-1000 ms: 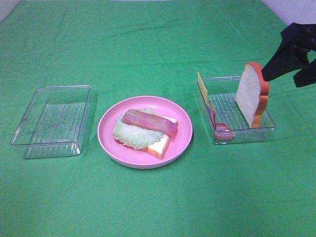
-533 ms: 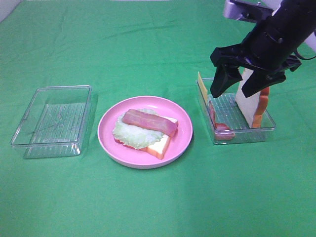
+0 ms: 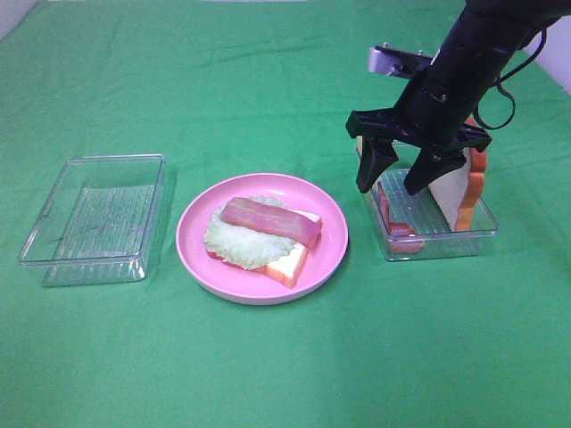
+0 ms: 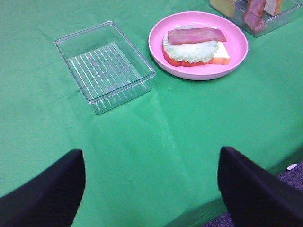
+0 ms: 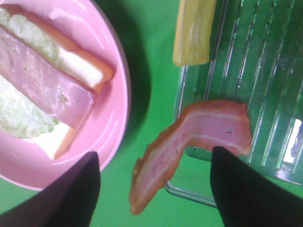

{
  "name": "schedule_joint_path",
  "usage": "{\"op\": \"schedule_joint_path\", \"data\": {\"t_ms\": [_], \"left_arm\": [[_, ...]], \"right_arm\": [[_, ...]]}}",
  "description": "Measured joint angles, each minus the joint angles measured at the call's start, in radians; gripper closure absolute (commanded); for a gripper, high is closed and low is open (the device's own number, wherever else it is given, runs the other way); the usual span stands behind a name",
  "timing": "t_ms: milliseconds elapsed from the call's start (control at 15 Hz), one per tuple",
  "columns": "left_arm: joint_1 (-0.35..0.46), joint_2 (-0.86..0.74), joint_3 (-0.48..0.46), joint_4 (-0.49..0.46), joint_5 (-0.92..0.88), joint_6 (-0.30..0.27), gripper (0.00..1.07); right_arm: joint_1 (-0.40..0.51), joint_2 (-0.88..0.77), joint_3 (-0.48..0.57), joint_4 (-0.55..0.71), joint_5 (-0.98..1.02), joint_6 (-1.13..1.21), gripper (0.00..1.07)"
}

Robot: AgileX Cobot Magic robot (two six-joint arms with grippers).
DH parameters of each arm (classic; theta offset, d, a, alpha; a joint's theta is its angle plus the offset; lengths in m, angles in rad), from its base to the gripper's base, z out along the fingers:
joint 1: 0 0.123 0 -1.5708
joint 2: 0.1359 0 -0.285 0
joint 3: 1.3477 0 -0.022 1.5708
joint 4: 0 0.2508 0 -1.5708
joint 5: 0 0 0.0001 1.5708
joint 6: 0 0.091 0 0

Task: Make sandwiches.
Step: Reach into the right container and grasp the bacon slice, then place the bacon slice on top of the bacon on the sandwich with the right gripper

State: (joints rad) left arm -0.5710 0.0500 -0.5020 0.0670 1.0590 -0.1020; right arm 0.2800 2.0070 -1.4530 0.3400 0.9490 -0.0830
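Observation:
A partial sandwich lies on the round pink plate: a bread slice, lettuce and a bacon strip on top. It also shows in the left wrist view and the right wrist view. My right gripper is open just above the left end of the right clear tray. Below it in the right wrist view, a loose bacon strip drapes over the tray wall, beside the yellow cheese. A bread slice stands upright in that tray. My left gripper is open and empty, far from the plate.
An empty clear tray sits left of the plate on the green cloth, also in the left wrist view. The table's near edge shows in the left wrist view. The right arm partly hides the right tray.
My right arm has swung in from the right edge, leftward and down, and its open gripper now hangs over the right tray's left end. Food and trays have not moved.

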Motion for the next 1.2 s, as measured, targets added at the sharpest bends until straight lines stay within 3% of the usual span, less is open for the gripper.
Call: {"op": "schedule_joint_path", "data": {"t_ms": [133, 200, 267, 533, 867, 1200], "left_arm": [[0.0, 0.0, 0.0, 0.0, 0.0, 0.0, 0.32], [0.0, 0.0, 0.0, 0.0, 0.0, 0.0, 0.32], [0.0, 0.0, 0.0, 0.0, 0.0, 0.0, 0.32], [0.0, 0.0, 0.0, 0.0, 0.0, 0.0, 0.32], [0.0, 0.0, 0.0, 0.0, 0.0, 0.0, 0.32], [0.0, 0.0, 0.0, 0.0, 0.0, 0.0, 0.32]], "right_arm": [[0.0, 0.021, -0.003, 0.0, 0.001, 0.0, 0.55], [0.0, 0.026, -0.003, 0.0, -0.001, 0.0, 0.63], [0.0, 0.031, -0.003, -0.004, -0.005, 0.0, 0.81], [0.0, 0.031, -0.004, -0.004, -0.006, 0.016, 1.07], [0.0, 0.022, -0.005, -0.004, 0.0, 0.028, 1.07], [0.0, -0.088, -0.005, -0.011, 0.018, 0.031, 1.07]]}}
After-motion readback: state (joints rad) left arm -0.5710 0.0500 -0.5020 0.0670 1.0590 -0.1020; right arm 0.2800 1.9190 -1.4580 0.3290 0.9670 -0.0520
